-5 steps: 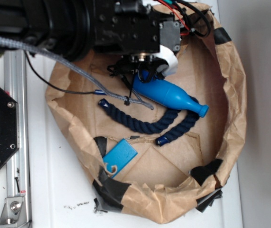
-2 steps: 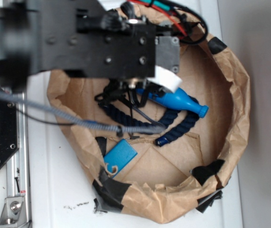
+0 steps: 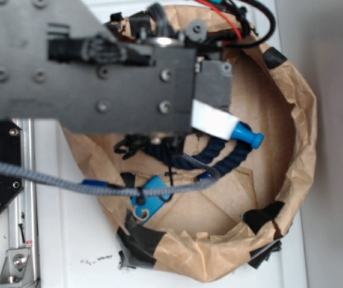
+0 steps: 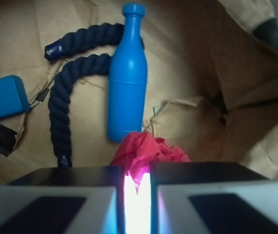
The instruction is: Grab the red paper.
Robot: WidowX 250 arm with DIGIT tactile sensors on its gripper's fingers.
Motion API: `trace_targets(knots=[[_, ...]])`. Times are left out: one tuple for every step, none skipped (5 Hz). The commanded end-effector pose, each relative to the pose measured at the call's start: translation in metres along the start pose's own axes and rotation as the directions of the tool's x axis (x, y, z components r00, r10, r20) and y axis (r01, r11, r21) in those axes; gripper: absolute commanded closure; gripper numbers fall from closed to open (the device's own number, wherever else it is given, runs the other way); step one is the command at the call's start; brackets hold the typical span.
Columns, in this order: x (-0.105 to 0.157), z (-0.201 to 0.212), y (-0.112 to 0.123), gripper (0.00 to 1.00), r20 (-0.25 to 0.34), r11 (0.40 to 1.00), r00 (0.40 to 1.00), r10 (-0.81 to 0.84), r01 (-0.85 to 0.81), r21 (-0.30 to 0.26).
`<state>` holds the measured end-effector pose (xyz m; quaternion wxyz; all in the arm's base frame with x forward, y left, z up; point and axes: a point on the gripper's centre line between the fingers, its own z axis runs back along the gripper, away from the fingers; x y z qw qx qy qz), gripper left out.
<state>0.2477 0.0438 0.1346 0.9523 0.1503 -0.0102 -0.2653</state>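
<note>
1. exterior view: you see mostly the arm's black body over the brown paper basin, which has black tape patches along its rim. only the cap end of the blue bottle and part of the dark blue rope show past the arm. most of the blue block shows lower down, under the grey cable. the red paper and the fingers are hidden here, so don't judge the grasp from this angle.

2. wrist view: here the gripper has its two pads drawn nearly together, with a fold of the red paper pinched in the narrow gap. most of the wad bulges out ahead of the pads, in the air above the bottle's base. the rope lies left of the bottle.

3. the hold looks shallow to me: thin crumpled paper caught by one fold can slip or tear. keep the squeeze steady and lift straight up, slowly, so the wad stays clear of the bottle. watch whether the red stays between the pads.
</note>
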Motion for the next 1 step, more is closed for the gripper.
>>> trace_targets(knots=[[0.0153,0.0384,-0.0024,1.00,0.038,0.985,0.984,0.172,-0.171,-0.020]])
